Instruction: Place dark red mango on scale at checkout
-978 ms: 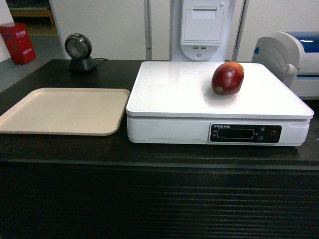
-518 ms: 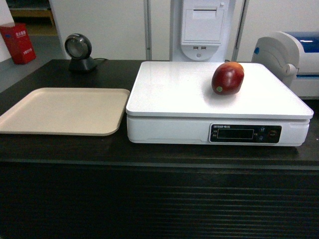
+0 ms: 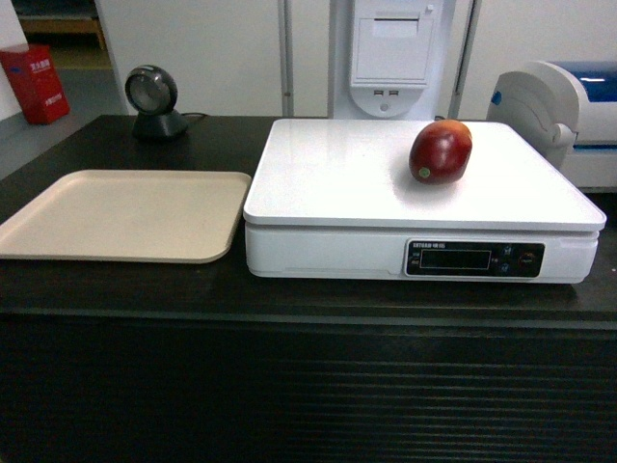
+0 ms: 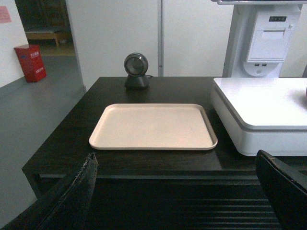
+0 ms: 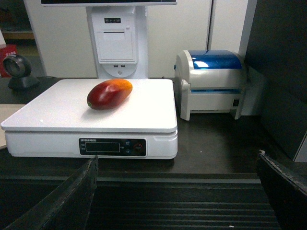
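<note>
The dark red mango (image 3: 441,152) lies on its side on the white scale (image 3: 333,178), toward the platform's right rear. From the right wrist the mango (image 5: 109,93) shows its yellow-orange end on the scale (image 5: 144,112). The scale stands on the dark checkout counter (image 3: 289,301) with its ribbed front. My left gripper (image 4: 175,191) is open, held back in front of the counter edge, facing the beige tray. My right gripper (image 5: 175,191) is open too, back from the counter in front of the scale, holding nothing. Neither gripper shows in the head view.
A flat beige tray (image 3: 125,214) lies left of the scale. A round black scanner (image 3: 154,96) stands at the back left. A white and blue printer (image 5: 211,81) sits right of the scale. A white terminal (image 3: 390,58) rises behind it.
</note>
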Available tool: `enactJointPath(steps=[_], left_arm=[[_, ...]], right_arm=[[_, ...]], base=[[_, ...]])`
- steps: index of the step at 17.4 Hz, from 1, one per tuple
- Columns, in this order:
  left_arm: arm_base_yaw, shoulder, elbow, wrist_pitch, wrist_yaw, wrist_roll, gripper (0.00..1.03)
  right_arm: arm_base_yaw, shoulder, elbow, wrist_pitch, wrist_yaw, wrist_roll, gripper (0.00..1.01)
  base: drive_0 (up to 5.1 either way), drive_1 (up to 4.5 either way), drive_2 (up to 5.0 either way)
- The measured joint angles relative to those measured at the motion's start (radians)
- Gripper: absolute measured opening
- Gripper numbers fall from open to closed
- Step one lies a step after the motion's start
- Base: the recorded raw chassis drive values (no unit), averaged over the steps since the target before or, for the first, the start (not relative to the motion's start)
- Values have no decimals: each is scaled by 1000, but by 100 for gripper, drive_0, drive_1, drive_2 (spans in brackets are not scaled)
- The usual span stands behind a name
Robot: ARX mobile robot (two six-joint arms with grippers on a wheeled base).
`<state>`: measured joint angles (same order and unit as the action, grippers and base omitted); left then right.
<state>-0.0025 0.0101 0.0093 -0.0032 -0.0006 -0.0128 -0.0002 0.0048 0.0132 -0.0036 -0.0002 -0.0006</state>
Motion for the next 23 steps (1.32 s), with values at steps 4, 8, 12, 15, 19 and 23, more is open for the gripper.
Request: enactJointPath(steps=[4,8,12,15,19,23], left_arm=[[0,0,0,0,0,0,98],[0,0,0,0,0,0,98],[0,0,0,0,0,0,98],[0,0,0,3,0,0,98],[0,0,0,0,1,0,98],[0,0,0,1,0,2,98]], right_arm=[[0,0,0,0,0,0,98],[0,0,0,0,0,0,98],[0,0,0,0,0,0,98],[0,0,0,2,0,0,98],[0,0,0,0,1,0,98],[0,0,0,0,0,0,98]], base=[[0,0,0],[0,0,0],[0,0,0],[0,0,0],[0,0,0],[0,0,0]])
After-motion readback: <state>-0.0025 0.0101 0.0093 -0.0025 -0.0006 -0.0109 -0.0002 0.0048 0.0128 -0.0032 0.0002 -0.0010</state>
